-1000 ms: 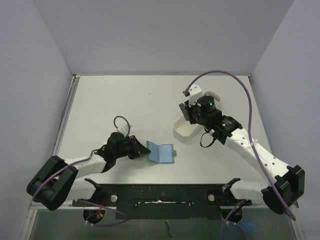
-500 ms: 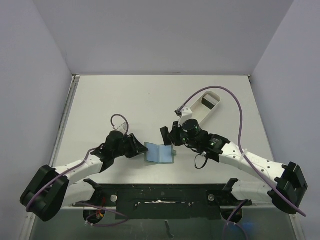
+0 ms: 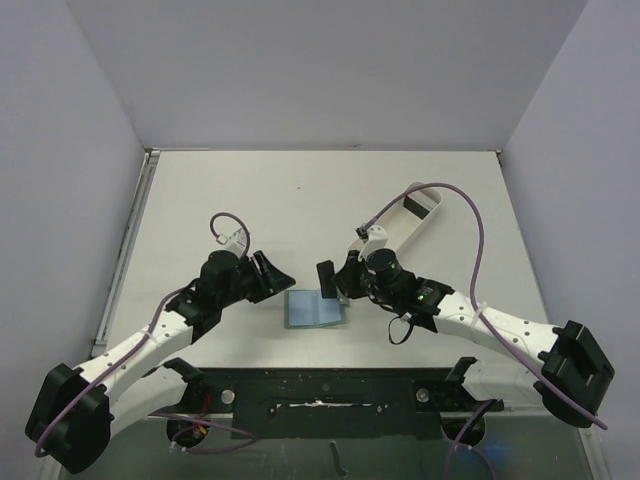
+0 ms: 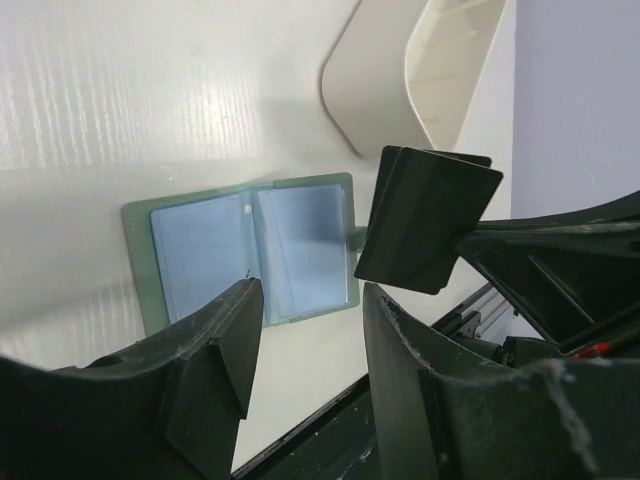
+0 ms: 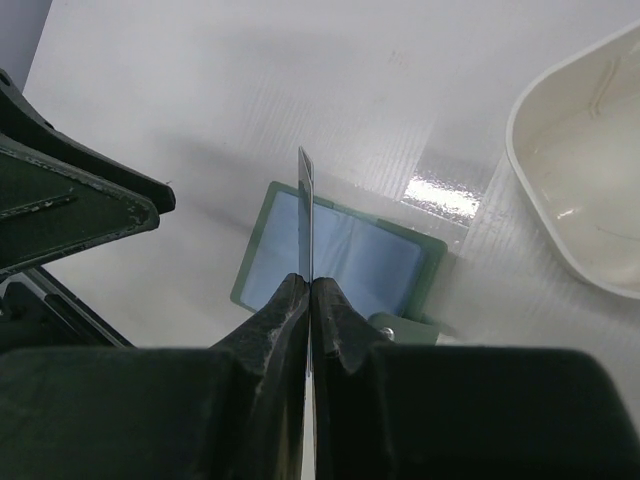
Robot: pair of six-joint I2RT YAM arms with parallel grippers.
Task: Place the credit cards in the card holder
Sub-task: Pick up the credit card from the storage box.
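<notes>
The card holder (image 3: 315,308) lies open on the table, grey-green with bluish pockets; it also shows in the left wrist view (image 4: 250,255) and in the right wrist view (image 5: 350,258). My right gripper (image 3: 338,284) (image 5: 309,283) is shut on black credit cards (image 3: 324,277), seemingly two together, held on edge just above the holder's right half. They show flat in the left wrist view (image 4: 430,215) and edge-on in the right wrist view (image 5: 305,190). My left gripper (image 3: 272,276) (image 4: 310,330) is open and empty, raised just left of the holder.
The long white tray (image 3: 408,222) lies behind the right arm, at the back right; it also shows in both wrist views (image 4: 425,70) (image 5: 585,170). The black base rail (image 3: 320,385) runs along the near edge.
My right arm has swung from the white tray to over the card holder, carrying the cards. My left gripper has drawn back and lifted off the holder's left edge.
</notes>
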